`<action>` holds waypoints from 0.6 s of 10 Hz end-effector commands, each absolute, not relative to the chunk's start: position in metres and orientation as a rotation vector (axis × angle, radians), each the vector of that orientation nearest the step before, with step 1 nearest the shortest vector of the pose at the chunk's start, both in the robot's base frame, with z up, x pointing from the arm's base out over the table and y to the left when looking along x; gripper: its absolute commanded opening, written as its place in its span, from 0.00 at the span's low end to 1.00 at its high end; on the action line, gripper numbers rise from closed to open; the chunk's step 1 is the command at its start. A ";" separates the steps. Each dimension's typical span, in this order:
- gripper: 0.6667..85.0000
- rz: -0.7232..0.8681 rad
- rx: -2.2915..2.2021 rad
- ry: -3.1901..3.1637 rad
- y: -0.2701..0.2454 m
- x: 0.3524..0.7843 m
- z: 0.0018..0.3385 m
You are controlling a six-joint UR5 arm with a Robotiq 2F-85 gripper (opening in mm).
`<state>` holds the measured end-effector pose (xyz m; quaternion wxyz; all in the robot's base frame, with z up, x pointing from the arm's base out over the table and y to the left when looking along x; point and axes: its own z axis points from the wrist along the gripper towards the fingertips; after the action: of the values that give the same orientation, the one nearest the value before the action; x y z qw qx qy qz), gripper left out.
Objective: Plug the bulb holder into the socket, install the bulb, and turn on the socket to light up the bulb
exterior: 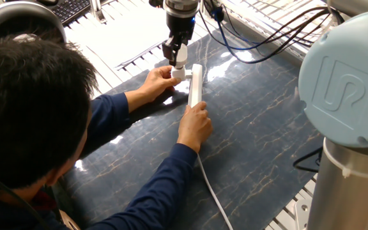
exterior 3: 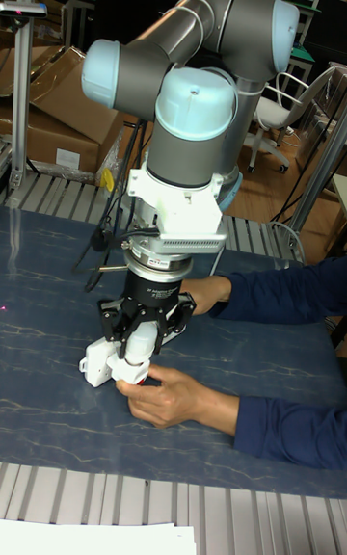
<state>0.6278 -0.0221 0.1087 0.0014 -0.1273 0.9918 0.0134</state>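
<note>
The long white rectangular socket strip [exterior: 195, 86] is held up above the dark marbled mat [exterior: 260, 128], its white cord [exterior: 211, 191] trailing toward the near edge. The strip is steadied by a person's two hands, one [exterior: 195, 125] at its near end and one [exterior: 159, 82] beside the small white cube-like bulb holder [exterior: 178, 74], which sits against the strip's far end. The black two-finger gripper [exterior: 179, 59] stands directly above the holder, fingers pointing down around something white, probably the small white bulb [exterior 3: 138, 341]; it is clamped. The bulb is judged light, smooth and fragile, best taken by its narrower neck with gentle pressure. The strip is judged stiff but light, likely to slide unless it is held.
</note>
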 end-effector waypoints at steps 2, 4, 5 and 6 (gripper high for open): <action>0.00 0.072 -0.124 3.144 -0.021 0.630 0.108; 0.02 0.056 -0.084 3.158 -0.024 0.629 0.109; 0.02 0.041 -0.067 3.161 -0.025 0.630 0.110; 0.03 0.012 -0.057 3.162 -0.027 0.631 0.110</action>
<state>0.6292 -0.0257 0.1081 -0.0086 -0.0394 0.9991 0.0085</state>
